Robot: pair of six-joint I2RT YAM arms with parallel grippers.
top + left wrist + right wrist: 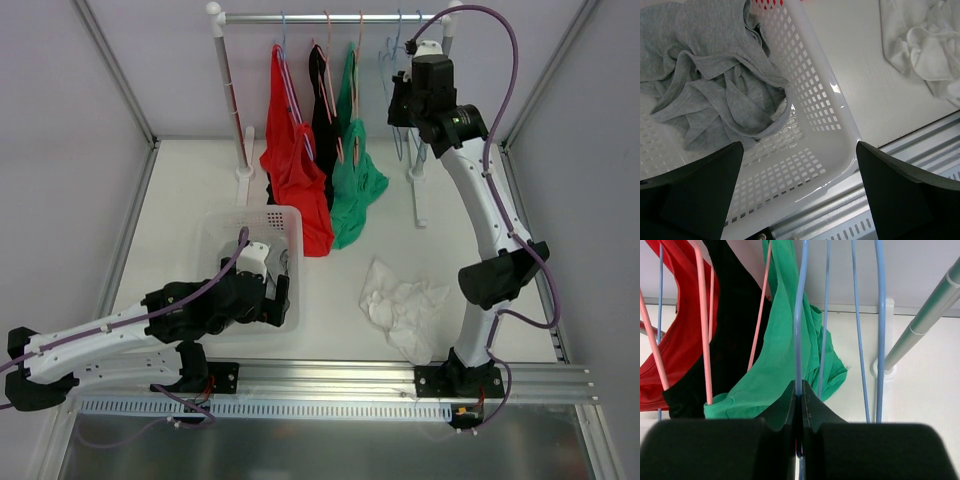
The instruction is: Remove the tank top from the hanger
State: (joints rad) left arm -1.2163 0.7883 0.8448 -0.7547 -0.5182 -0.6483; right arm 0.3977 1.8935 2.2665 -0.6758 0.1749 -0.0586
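Note:
Three tank tops hang on hangers from the rack rail [330, 17]: red [295, 170], black [325, 120] and green [355, 180]. In the right wrist view the green one [785, 355] hangs just behind a bare blue hanger [799, 315], with the black [735, 315] and the red [680, 330] to its left. My right gripper [400, 100] is up at the rack, and its jaws [801, 390] are shut on that blue hanger's wire. My left gripper [283, 300] is open and empty [799, 150] over the near right corner of the white basket [825, 85].
A grey garment [715, 75] lies crumpled in the basket [225, 225]. A white garment [405, 305] lies on the table right of it. More bare blue hangers [879, 330] hang by the rack's right pole [925, 320]. A metal rail runs along the near edge.

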